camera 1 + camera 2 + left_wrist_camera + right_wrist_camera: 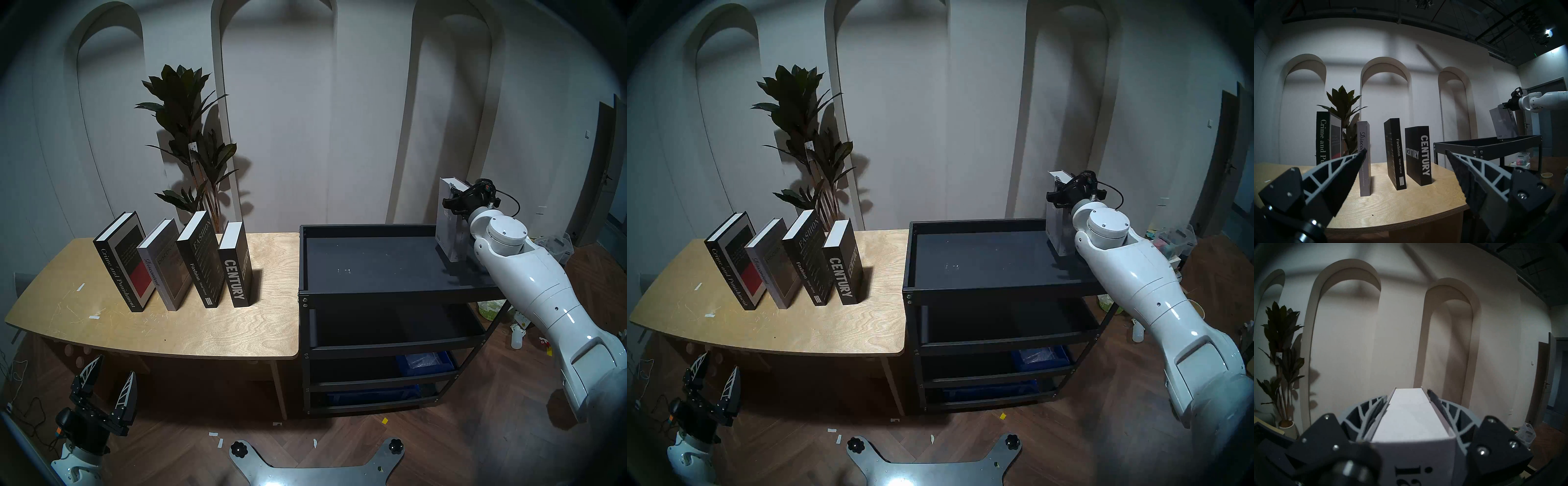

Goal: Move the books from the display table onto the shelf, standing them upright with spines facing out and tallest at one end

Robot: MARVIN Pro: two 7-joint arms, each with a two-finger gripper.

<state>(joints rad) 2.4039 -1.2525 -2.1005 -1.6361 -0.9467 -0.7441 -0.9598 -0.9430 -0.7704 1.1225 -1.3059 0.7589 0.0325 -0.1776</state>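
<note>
One grey ianra book (448,234), upright at the far right corner of the shelf (373,298), clamped near its top by the right gripper (1407,405); the rest of the tray top lies bare. Four books (176,261) stand spaced in a row on the tabletop (203,325), spines near, potted plant (190,142) behind. Left gripper (110,387) spread wide, holding nothing, in front of the tabletop's near edge and above its height.

Dim room, hard shadows on wall, fisheye bending, dark rims; right wrist view blurred.
</note>
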